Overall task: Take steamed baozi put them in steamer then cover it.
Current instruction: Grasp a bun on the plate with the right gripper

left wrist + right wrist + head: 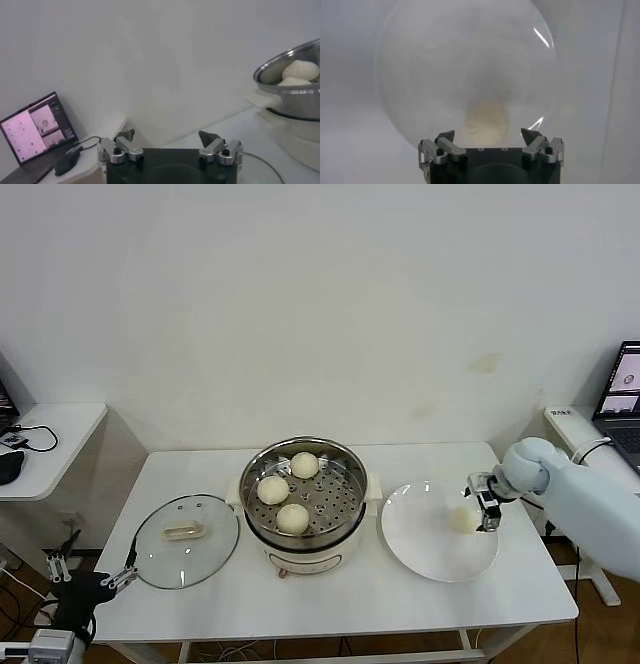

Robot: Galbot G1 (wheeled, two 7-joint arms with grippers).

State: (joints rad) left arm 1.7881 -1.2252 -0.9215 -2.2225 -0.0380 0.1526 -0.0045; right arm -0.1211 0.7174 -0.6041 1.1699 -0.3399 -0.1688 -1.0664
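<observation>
Reaching over the flat white plate (pixel 440 559) at four o'clock, the right gripper (pixel 483 502) gapes wide beside the last cream-white baozi (pixel 463 519), holding nothing; the left gripper (pixel 95 576), equally agape and empty, idles at eight o'clock.

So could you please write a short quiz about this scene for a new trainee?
1. How many buns lie in the steamer?
2. True or false: the glass lid covers the steamer.
3. Which gripper is over the plate, and is it open or shut?

Key:
1. Three; the last is on the plate.
2. False; it lies on the table, to the steamer's left.
3. The right gripper, open, beside the last bun.
</observation>
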